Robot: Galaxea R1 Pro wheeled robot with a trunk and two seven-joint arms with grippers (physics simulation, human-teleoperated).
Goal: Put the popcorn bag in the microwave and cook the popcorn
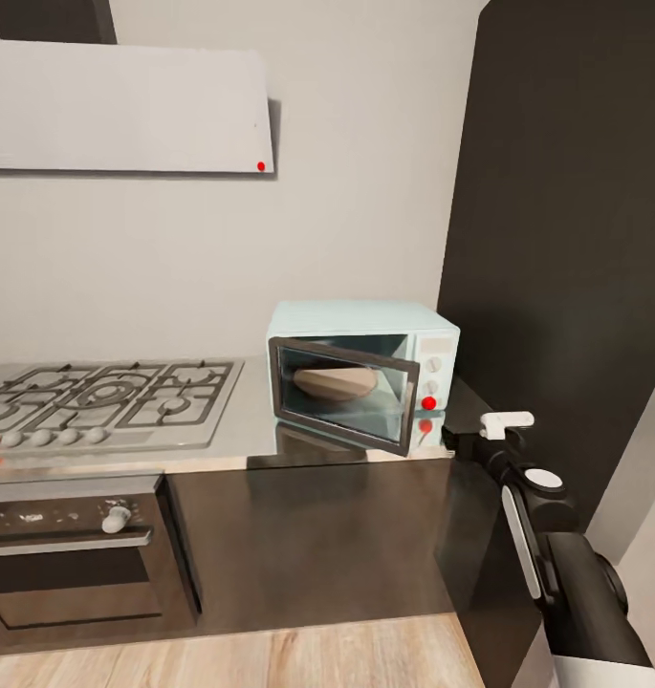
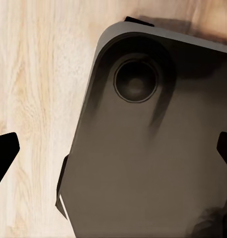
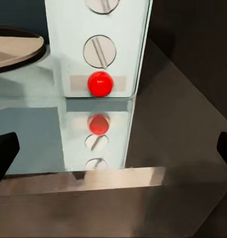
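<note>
The pale mint-blue microwave (image 1: 365,371) stands on the grey countertop (image 1: 241,425) beside the wall. Its dark glass door (image 1: 344,394) hangs partly open, swung out at the panel side. Through the glass shows the tan popcorn bag (image 1: 335,382), sitting inside. My right gripper (image 1: 461,437) is low at the counter's edge, just in front of the knob panel and apart from it. In the right wrist view it is open (image 3: 113,148), facing the red indicator dot (image 3: 100,83) and a knob (image 3: 99,51). My left gripper (image 2: 113,153) is open over the floor, holding nothing. No popcorn kernels are visible.
A gas hob (image 1: 107,397) lies left of the microwave, over a black built-in oven (image 1: 69,554). A tall dark cabinet (image 1: 566,239) rises close on the right. A range hood (image 1: 126,105) hangs above. The left wrist view looks at wooden floor (image 2: 34,99) and my grey base (image 2: 153,158).
</note>
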